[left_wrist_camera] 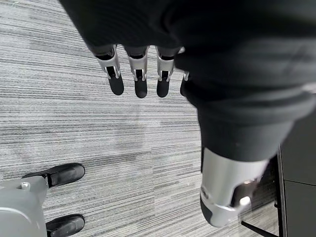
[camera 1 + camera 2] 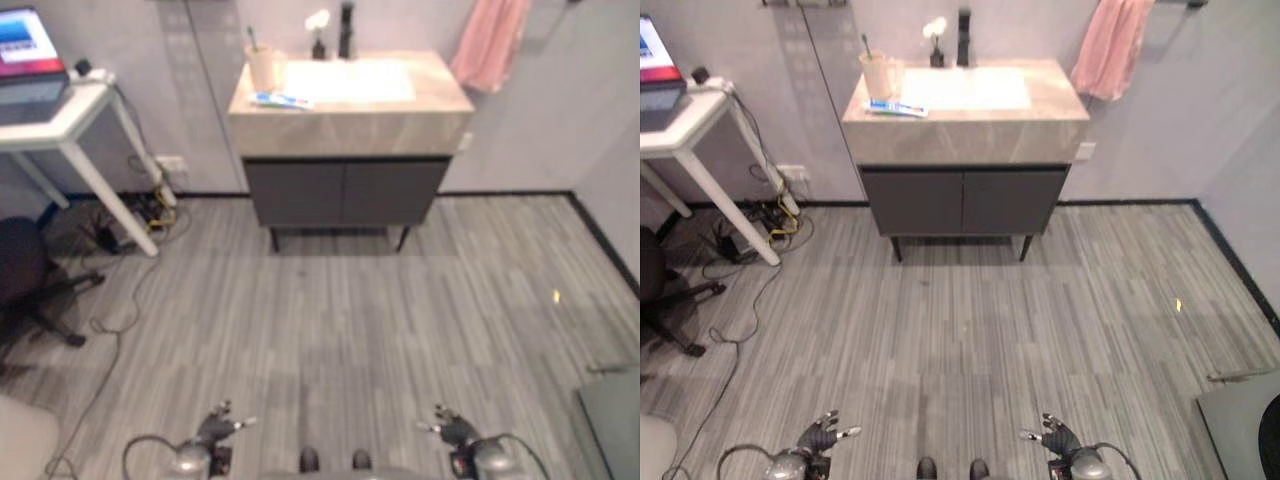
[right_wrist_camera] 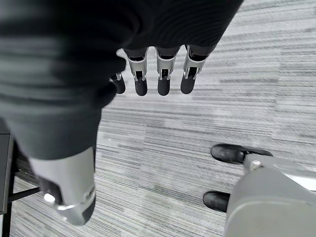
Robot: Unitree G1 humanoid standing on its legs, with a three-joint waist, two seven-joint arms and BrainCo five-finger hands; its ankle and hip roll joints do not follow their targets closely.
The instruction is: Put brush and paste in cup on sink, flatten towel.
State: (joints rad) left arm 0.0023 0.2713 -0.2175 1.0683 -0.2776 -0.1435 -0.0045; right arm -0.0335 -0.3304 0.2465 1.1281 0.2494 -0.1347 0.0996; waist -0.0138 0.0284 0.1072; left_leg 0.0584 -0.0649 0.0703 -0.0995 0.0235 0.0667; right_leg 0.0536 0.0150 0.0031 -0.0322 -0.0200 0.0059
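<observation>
A beige cup (image 2: 261, 68) stands at the far left corner of the sink counter (image 2: 350, 115), with a toothbrush (image 2: 251, 38) upright in it. A blue and white toothpaste tube (image 2: 281, 100) lies flat on the counter just in front of the cup. A pink towel (image 2: 490, 42) hangs bunched on the wall to the right of the sink. My left hand (image 2: 222, 425) and right hand (image 2: 446, 426) hang low over the floor, far from the sink. Both are open and empty, with straight fingers (image 1: 140, 74) and fingers (image 3: 163, 72) over bare floor.
A dark cabinet (image 2: 343, 192) carries the counter, with a black tap (image 2: 346, 30) and a small flower vase (image 2: 318, 35) at its back. A white desk (image 2: 62, 120) with a laptop stands left, cables (image 2: 140, 215) beneath it, a black chair (image 2: 30, 275) nearby. Grey plank floor lies between me and the sink.
</observation>
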